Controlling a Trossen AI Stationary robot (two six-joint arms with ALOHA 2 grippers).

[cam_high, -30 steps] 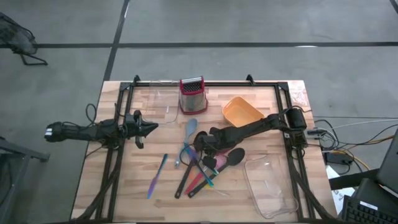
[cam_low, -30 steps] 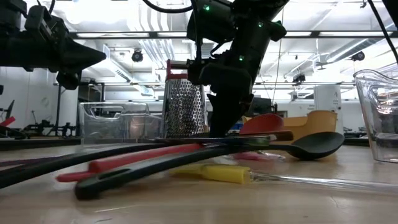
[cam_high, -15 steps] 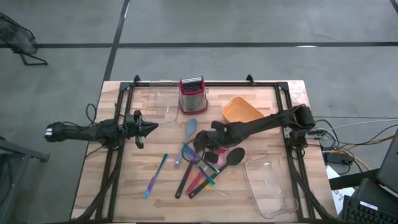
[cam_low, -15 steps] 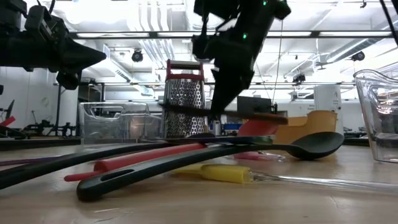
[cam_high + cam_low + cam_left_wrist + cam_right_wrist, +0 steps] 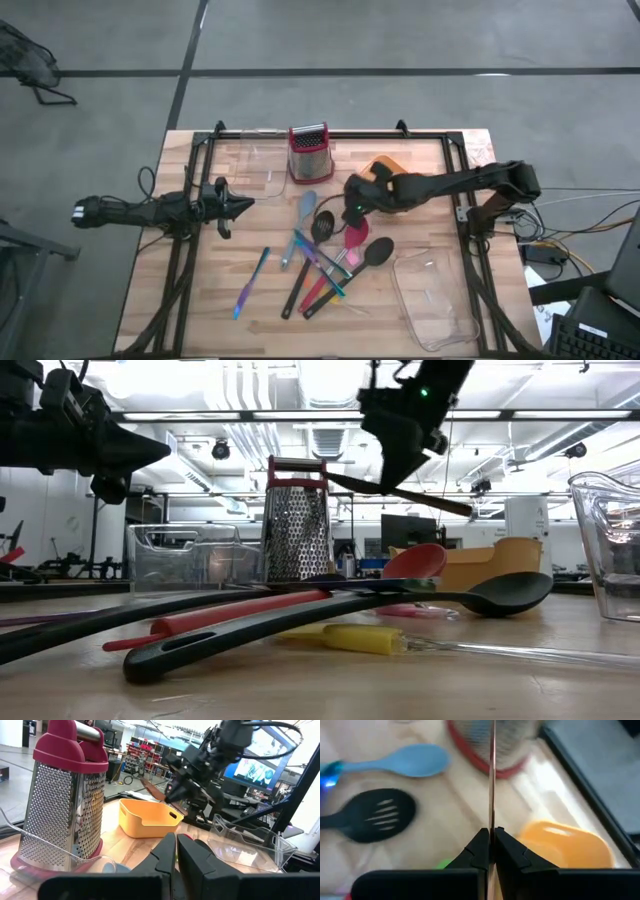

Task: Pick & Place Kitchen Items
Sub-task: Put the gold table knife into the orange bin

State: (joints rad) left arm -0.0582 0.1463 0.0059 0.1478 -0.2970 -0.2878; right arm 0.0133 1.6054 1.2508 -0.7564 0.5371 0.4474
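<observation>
Right gripper (image 5: 491, 834): fingers pinched tight on a slim utensil (image 5: 493, 780), seen edge-on from the wrist as a thin strip running straight out between them. From table height it is a dark, flat stick tilted slightly down, well clear of the surface (image 5: 200, 300). The hold looks to be near the middle, with both ends sticking out free. I'd call it light and stiff, but so thin that it could pivot in the pinch.

It hangs just right of centre, with the orange tray (image 5: 392, 178) just beside it at 2 o'clock and the red-topped grater (image 5: 308, 152) off at 11 o'clock.

Down at 6 o'clock lies the heap. I count four spoon bowls:
- one light blue spoon (image 5: 305, 208)
- one black slotted spoon (image 5: 322, 226)
- one pink-red spoon (image 5: 357, 237)
- one plain black spoon (image 5: 378, 251)

Red, black and green handles cross under them, too tangled to count. One yellow piece (image 5: 350, 638) lies low in front. One blue-and-purple utensil (image 5: 250, 283) lies apart at 7 o'clock.

There are two clear bins, one (image 5: 252, 165) at 11 o'clock and one (image 5: 435, 298) at 5 o'clock.

Left gripper (image 5: 240, 205) waits at 9 o'clock, fingers together, holding nothing.
</observation>
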